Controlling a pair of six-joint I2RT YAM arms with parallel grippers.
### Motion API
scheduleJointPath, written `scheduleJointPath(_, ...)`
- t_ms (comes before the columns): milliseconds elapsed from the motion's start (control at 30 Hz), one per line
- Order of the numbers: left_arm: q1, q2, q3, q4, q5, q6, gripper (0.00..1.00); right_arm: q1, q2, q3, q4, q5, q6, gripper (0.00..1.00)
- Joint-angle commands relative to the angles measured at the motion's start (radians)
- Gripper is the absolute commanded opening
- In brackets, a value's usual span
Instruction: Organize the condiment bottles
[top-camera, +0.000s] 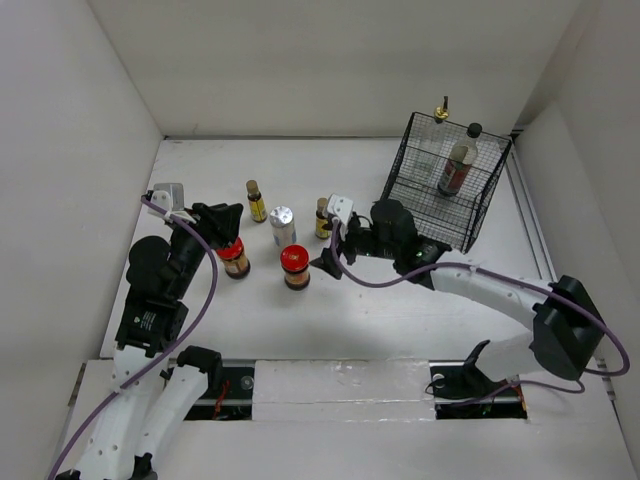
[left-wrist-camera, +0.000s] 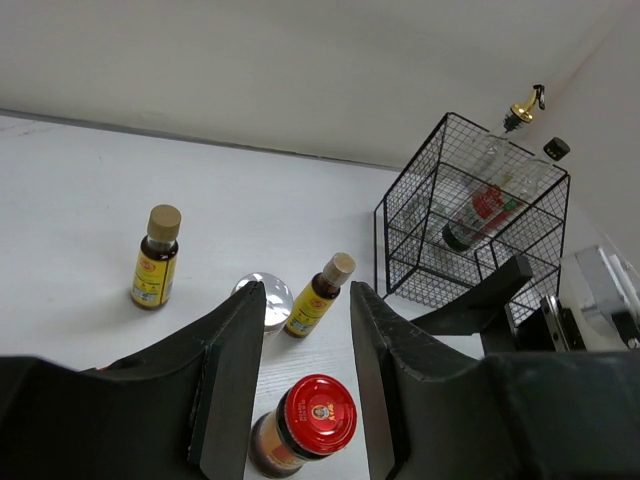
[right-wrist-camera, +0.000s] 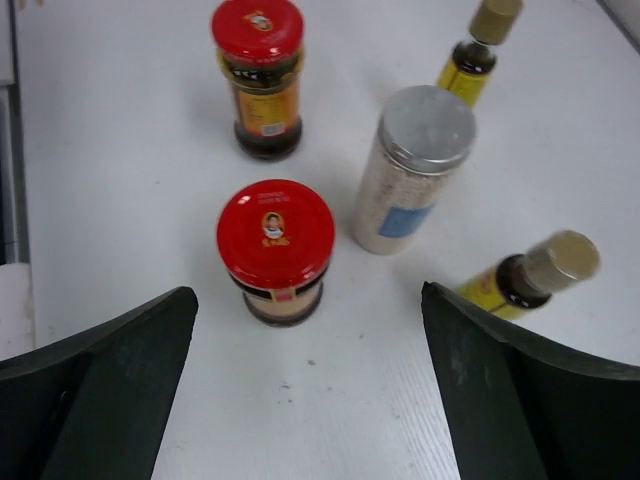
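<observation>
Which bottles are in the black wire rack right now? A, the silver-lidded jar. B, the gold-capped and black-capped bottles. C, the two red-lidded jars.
B: the gold-capped clear bottle and the black-capped sauce bottle both sit inside the wire rack.

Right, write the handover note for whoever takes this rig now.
Left gripper open, by one red jar, not closed on it.
Right gripper open, facing the other red jar.
In the rack: gold-capped bottle, sauce bottle.
On the table: both red jars, silver jar, two yellow bottles.
Done: two racked. Left: five, presumably for the rack too.
</observation>
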Motion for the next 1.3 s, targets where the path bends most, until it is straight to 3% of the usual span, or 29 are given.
scheduleJointPath(0, -0.003, -0.008, 0.008, 0.03, 0.013, -0.003, 0.35, 0.041, 0.018, 0.008, 0.037, -0.01, -0.056, 1.0)
scheduleJointPath(267, -0.003, -0.018, 0.008, 0.03, 0.013, -0.003, 0.35, 0.091, 0.253, 0.148, 0.055, 0.046, -0.076, 1.0)
scheduleJointPath(500, -0.003, -0.018, 0.008, 0.03, 0.015, -0.003, 0.35, 0.101, 0.328, 0.171, 0.156, 0.033, -0.044, 1.0)
scheduleJointPath(567, -0.003, -0.018, 0.008, 0.03, 0.015, -0.003, 0.35, 0.101, 0.339, 0.146, 0.233, 0.033, -0.004, 0.96)
scheduleJointPath(633, -0.003, -0.018, 0.008, 0.03, 0.015, -0.003, 0.35, 0.101, 0.348, 0.114, 0.32, 0.033, 0.04, 0.85)
scheduleJointPath(733, -0.003, -0.018, 0.008, 0.03, 0.024, -0.003, 0.35, 0.101, 0.367, 0.09, 0.392, 0.021, 0.082, 0.82)
scheduleJointPath(800, -0.003, -0.018, 0.008, 0.03, 0.024, -0.003, 0.35, 0.101, 0.367, 0.079, 0.425, -0.006, 0.105, 0.74)
scheduleJointPath(867, -0.003, -0.018, 0.008, 0.03, 0.024, -0.003, 0.35, 0.101, 0.367, 0.079, 0.425, -0.006, 0.105, 0.57)
scheduleJointPath(933, -0.003, -0.018, 0.008, 0.03, 0.024, -0.003, 0.35, 0.101, 0.33, 0.068, 0.404, 0.004, 0.105, 0.47)
scheduleJointPath(1267, -0.003, -0.009, 0.008, 0.03, 0.024, -0.003, 0.35, 0.049, -0.056, 0.036, 0.23, 0.078, 0.073, 0.45)
